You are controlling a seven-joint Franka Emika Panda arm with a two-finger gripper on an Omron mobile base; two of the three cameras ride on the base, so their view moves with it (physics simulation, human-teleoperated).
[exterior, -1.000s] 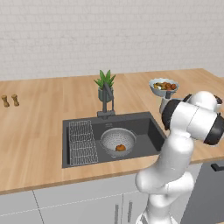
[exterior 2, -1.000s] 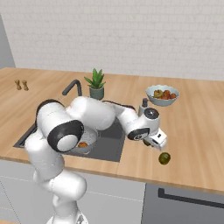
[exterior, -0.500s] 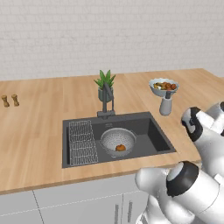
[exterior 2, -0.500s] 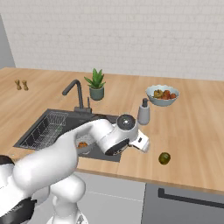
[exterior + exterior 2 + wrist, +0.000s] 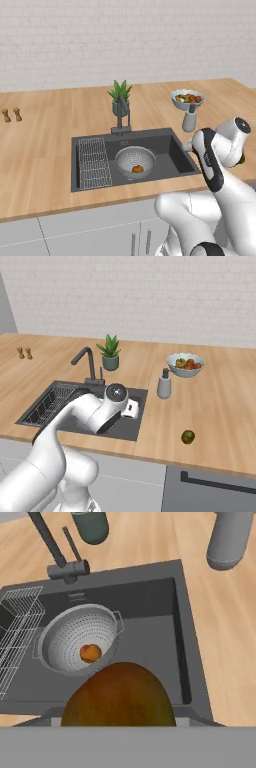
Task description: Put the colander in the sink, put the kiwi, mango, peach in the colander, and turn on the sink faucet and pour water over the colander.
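Observation:
The grey colander (image 5: pixel 60 639) stands in the dark sink (image 5: pixel 145 607), with the orange-red peach (image 5: pixel 90 652) lying in its bottom. My gripper (image 5: pixel 131 408) hovers over the sink's right part and is shut on the mango (image 5: pixel 120 697), a brown-green fruit that hides the fingertips in the hand view. On the counter right of the sink lies the kiwi (image 5: pixel 188 436). Behind the basin rises the dark faucet (image 5: pixel 121 117), and no water runs from it. The left base view shows the colander (image 5: pixel 124 156) and peach (image 5: pixel 137 169) left of my gripper (image 5: pixel 188 146).
A wire rack (image 5: pixel 94 162) fills the sink's left side. Behind the faucet stands a potted plant (image 5: pixel 120 97). A grey soap dispenser (image 5: pixel 164 384) and a pale blue fruit bowl (image 5: pixel 185 364) stand on the right counter. Two small shakers (image 5: pixel 11 115) are far left.
The arm has swung left from the counter beside the kiwi to above the sink's right part, carrying the mango. The kiwi, colander and peach have stayed put.

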